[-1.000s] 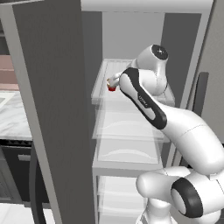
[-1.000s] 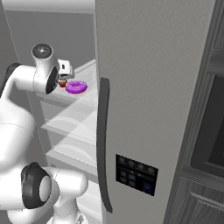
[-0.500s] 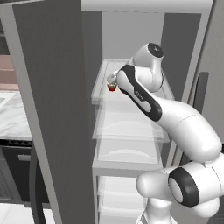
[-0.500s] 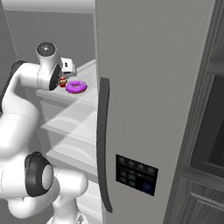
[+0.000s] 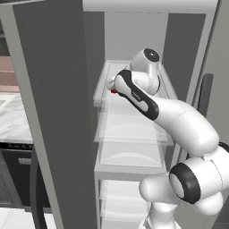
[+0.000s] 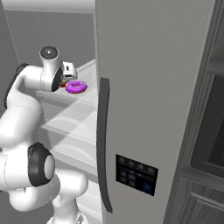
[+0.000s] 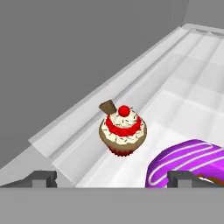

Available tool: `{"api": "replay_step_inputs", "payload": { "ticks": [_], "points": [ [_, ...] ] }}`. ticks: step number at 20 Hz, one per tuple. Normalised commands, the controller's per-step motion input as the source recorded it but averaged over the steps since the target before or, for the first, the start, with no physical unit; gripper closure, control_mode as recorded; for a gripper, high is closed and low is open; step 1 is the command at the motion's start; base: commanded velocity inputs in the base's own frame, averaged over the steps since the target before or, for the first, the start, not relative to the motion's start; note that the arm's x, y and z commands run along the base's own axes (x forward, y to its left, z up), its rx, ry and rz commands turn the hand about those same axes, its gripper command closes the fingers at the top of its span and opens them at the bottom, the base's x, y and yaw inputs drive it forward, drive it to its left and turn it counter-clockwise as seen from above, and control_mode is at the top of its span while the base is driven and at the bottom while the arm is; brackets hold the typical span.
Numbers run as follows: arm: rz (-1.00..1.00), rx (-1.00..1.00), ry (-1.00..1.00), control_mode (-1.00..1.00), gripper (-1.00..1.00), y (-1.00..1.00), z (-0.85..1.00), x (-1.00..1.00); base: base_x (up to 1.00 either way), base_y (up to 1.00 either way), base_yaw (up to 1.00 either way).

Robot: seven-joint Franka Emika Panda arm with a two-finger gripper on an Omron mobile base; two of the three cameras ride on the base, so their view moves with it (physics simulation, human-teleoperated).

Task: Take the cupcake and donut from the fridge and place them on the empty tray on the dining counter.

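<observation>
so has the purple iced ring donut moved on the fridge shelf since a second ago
No. The purple iced ring donut sits at the same spot on the translucent white shelf, just left of the grey fridge door's edge, as before.

Glossy white arm (image 5: pixel 179 120), rounded and bulbous, segment after segment. Dark grey discs cap the joints, a black band curves along the forearm. Small white boxy hand (image 6: pixel 68 71), two dark finger tips (image 7: pixel 41 177).

2 base views flank the fridge (image 5: pixel 53 112); hand view nears its shelf (image 7: pixel 183 70).
</observation>
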Motion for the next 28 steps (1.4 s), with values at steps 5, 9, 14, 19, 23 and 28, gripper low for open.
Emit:
{"api": "replay_step_inputs", "payload": {
  "ticks": [5,9,14,19,23,28],
  "points": [
    [0.00,0.00,0.01,-1.00,-1.00,0.09,-0.12,0.30,0.00,0.00,0.00],
    [0.00,0.00,0.00,-1.00,-1.00,0.03,0.00,0.33,0.00,0.00,0.00],
    [0.00,0.00,0.00,-1.00,-1.00,0.00,0.00,0.15,0.00,0.00,0.00],
    [0.00,0.00,0.00,-1.00,-1.00,0.00,0.00,0.00,0.00,0.00,0.00],
    [0.00,0.00,0.00,-1.00,-1.00,0.00,0.00,0.00,0.00,0.00,0.00],
    [0.00,0.00,0.00,-1.00,-1.00,0.00,-0.04,0.00,0.00,0.00,0.00]
  ]
}}
